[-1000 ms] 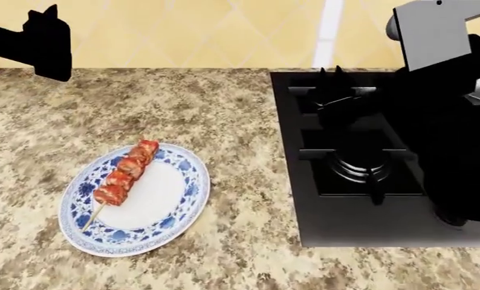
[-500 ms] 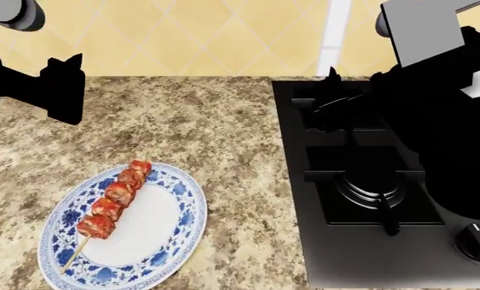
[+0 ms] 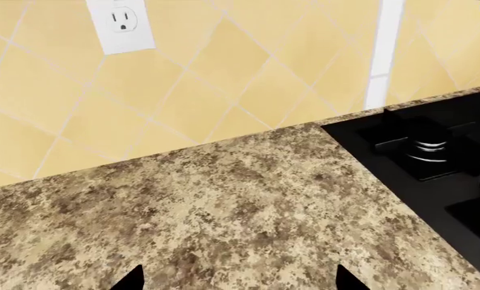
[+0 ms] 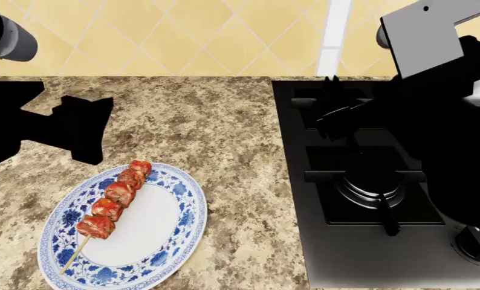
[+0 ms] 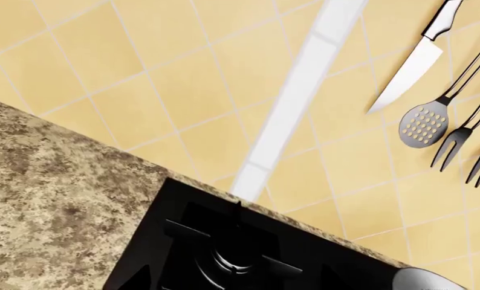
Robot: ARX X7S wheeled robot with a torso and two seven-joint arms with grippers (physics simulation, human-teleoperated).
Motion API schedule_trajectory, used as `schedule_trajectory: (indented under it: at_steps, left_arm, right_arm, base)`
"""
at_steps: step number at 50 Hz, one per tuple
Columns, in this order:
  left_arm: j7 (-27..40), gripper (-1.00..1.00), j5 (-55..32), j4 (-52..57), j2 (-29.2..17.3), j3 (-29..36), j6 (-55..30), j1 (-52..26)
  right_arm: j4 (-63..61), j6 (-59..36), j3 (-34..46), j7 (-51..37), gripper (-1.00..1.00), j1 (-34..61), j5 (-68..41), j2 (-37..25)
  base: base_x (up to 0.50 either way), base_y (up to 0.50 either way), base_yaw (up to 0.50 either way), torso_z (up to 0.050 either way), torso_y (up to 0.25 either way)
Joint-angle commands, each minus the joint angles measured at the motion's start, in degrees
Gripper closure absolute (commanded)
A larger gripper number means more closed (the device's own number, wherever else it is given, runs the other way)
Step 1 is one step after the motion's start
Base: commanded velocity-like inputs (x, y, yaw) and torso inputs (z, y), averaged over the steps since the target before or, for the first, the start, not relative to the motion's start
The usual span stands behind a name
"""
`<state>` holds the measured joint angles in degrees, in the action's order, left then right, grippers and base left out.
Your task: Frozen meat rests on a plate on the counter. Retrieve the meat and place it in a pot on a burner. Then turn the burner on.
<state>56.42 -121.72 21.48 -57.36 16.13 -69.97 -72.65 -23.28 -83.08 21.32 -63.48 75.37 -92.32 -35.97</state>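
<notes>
Above the table [image 4: 223,121], at the left side of the head view, the left end effector [image 4: 83,130] hangs as a black shape, just beyond the far rim of the plate [image 4: 187,220] and not touching it. Its two fingertips [image 3: 131,279] appear in the left wrist view with a wide gap between them, so it is spread and holds nothing. Below them is only speckled table, and a white wall socket [image 3: 121,24] sits on the yellow tiles.

The meat [image 4: 115,199] lies on the left part of the plate, its skewer pointing toward the near rim.

The right end effector [image 4: 337,115] is over the black cooktop [image 4: 369,248], above the far burner [image 4: 341,99]; I cannot tell if it is spread or pressed together. A knife [image 5: 409,63], a slotted spoon [image 5: 425,124] and forks [image 5: 457,145] hang on the wall in the right wrist view.
</notes>
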Motion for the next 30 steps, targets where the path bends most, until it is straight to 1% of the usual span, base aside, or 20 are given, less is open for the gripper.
schedule_trajectory:
  at_steps: [1, 3, 6, 7, 9, 16, 22, 30]
  left_arm:
    - [2.7, -1.0, -2.55, -1.36, 0.17, 5.17, -1.56, 0.48]
    - [1.5, -1.0, -0.14, -2.09, 0.98, 6.25, -4.28, -0.36]
    - [0.62, -1.0, 0.55, -2.63, 1.5, 7.17, -6.04, -1.37]
    - [1.99, -1.0, -1.65, -4.19, 1.72, 8.88, -6.29, -4.22]
    - [3.22, -1.0, -3.47, -5.15, 1.79, 10.78, -6.9, -6.39]
    - [3.4, -1.0, -4.28, -4.8, 1.87, 12.48, -7.37, -6.03]
    - [3.53, -1.0, -4.59, -5.17, 1.71, 12.79, -6.19, -5.28]
    - [2.71, -1.0, -3.69, -4.33, 1.15, 12.6, -5.58, -2.86]
  right_arm:
    - [-0.77, 1.28, 0.89, 0.63, -1.0, -1.06, 0.71, -1.26]
    - [-0.83, 1.59, 0.94, 0.9, -1.0, -1.19, 0.9, -1.37]
    - [-0.93, 1.8, 1.25, 1.33, -1.0, -1.27, 1.36, -1.52]
    - [-1.0, 2.01, 1.27, 1.67, -1.0, -1.41, 1.65, -1.58]
    - [-1.07, 2.14, 1.41, 1.87, -1.0, -1.44, 1.83, -1.72]
    - [-1.18, 2.64, 1.88, 2.2, -1.0, -1.61, 2.26, -2.18]
    - [-1.28, 2.95, 2.25, 1.6, -1.0, -1.65, 1.58, -2.33]
    - [-1.77, 3.8, 2.66, 3.06, -1.0, -2.39, 3.05, -3.03]
  base:
    - [0.0, 0.0, 0.0, 0.0, 0.0]
    - [0.0, 0.0, 0.0, 0.0, 0.0]
    - [0.0, 0.0, 0.0, 0.0, 0.0]
    - [0.0, 0.0, 0.0, 0.0, 0.0]
    - [0.0, 0.0, 0.0, 0.0, 0.0]
    - [0.0, 0.0, 0.0, 0.0, 0.0]
    - [0.0, 0.0, 0.0, 0.0, 0.0]
    - [0.0, 0.0, 0.0, 0.0, 0.0]
